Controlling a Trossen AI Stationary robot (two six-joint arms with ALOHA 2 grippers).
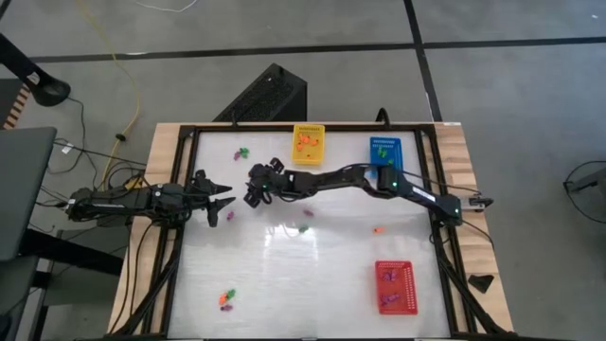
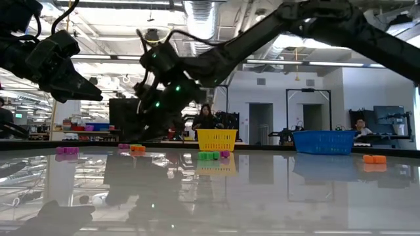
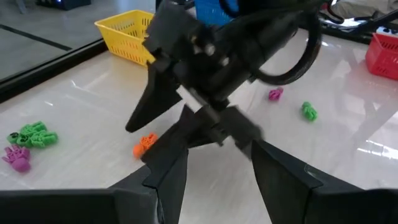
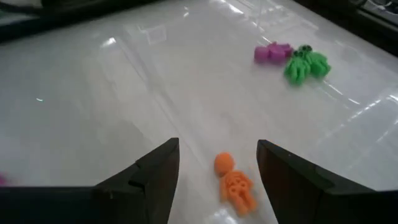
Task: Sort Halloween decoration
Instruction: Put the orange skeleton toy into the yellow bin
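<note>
High view: the right gripper [image 1: 254, 187] is reaching far across to the centre-left of the frame, and the left gripper [image 1: 224, 202] is pointing at it from the left, the two nearly tip to tip. The orange trinket under them is hidden here. Other trinkets are lying scattered: a pair [image 1: 241, 152] at upper centre-left, a pair [image 1: 305, 228] at centre, one [image 1: 379, 228] right of centre, a cluster [image 1: 226, 299] at lower left. Yellow basket [image 1: 308, 145], blue basket [image 1: 385, 152] and red basket [image 1: 395, 286] are each holding a few.

Low view: the right gripper [image 2: 154, 128] is hanging over the table at centre-left, just above an orange piece [image 2: 137, 148]; the left gripper [image 2: 73, 85] is sitting higher, at upper left.

Left wrist view: the left fingers are standing apart with nothing between them, looking at the right gripper [image 3: 165, 134], whose tips are straddling the orange trinket [image 3: 145, 143].

Right wrist view: the right fingers are spread wide and gripping nothing, with the orange trinket [image 4: 235, 183] lying on the table between them at bottom centre, nearer the right-hand finger. It is a small figure, long axis running from head at upper left to body at lower right, roughly along the fingers, so I judge a straight descent and close would catch it across its narrow width. The right arm is clearly the nearer one.
</note>
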